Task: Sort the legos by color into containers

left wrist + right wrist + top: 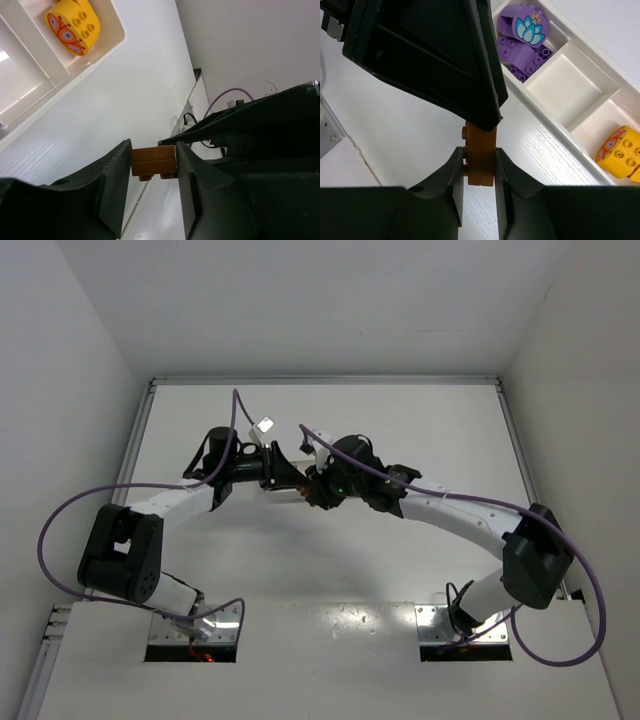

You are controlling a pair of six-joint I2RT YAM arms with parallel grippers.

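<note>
Brown lego (481, 150) bridges both grippers, long axis running between them: right gripper (479, 170) clamped on one end, left gripper (153, 156) clamped on the other; empty middle compartment (570, 82) near.

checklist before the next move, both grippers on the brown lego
1. Left gripper clamped on brown lego: ok.
2. Right gripper clamped on the same lego: ok.
3. Brown layers pulled apart: not ok, joined.
4. Middle compartment free for brown: ok.
5. Purple legos alone in their compartment: ok.
6. Yellow lego in the far end compartment: ok.
</note>
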